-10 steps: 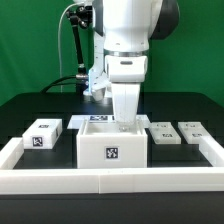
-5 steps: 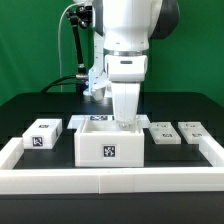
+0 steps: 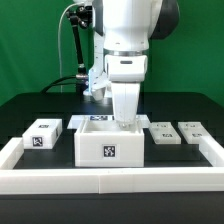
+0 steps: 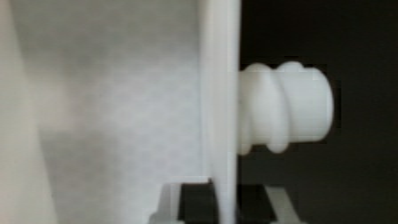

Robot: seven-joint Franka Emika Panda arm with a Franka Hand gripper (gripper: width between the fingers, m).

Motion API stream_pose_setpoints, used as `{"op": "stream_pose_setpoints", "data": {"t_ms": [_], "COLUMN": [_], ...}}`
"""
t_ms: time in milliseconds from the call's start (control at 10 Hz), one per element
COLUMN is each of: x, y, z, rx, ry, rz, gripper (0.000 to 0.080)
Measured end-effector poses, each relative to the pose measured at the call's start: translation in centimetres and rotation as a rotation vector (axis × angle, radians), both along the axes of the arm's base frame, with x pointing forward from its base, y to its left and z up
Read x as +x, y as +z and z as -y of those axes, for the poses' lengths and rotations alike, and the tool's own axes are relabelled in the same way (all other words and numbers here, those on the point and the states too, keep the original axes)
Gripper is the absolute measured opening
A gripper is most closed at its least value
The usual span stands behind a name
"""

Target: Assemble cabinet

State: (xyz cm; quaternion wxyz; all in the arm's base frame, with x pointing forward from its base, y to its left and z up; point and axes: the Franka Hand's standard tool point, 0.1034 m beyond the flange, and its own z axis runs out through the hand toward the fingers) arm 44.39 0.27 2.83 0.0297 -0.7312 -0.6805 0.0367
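The cabinet is seen at the middle of the black surface, just behind the front stretch of the low white rail. It stands upright with its open top upward, and a square tag is shown on its front face. The arm is lowered straight down over it, and its white hand is sunk into the opening at the side toward the exterior view's right.

In the wrist view a thin white wall of the cabinet is seen edge-on, and a ribbed white knob stands out from one side of it. The dark fingers are set narrow, one against each face of that wall with no gap seen between, so the wall is held.

A small tagged block is placed on the surface toward the exterior view's left of the cabinet, apart from it. Two flat tagged pieces are laid toward the exterior view's right.
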Motion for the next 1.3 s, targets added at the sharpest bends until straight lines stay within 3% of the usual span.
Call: {"op": "stream_pose_setpoints", "data": {"t_ms": [400,800,1300], "x": [2.2,4.9,7.3], "y": [-0.1,0.0,-0.3], "z": [-2.8,-7.4,-11.5], "rx": [0.016,0.032,0.045], "ry": [0.033,-0.011,0.029], "rz": [0.015,0.047,0.055], "gripper": [0.0041,0.0041,0.004]}}
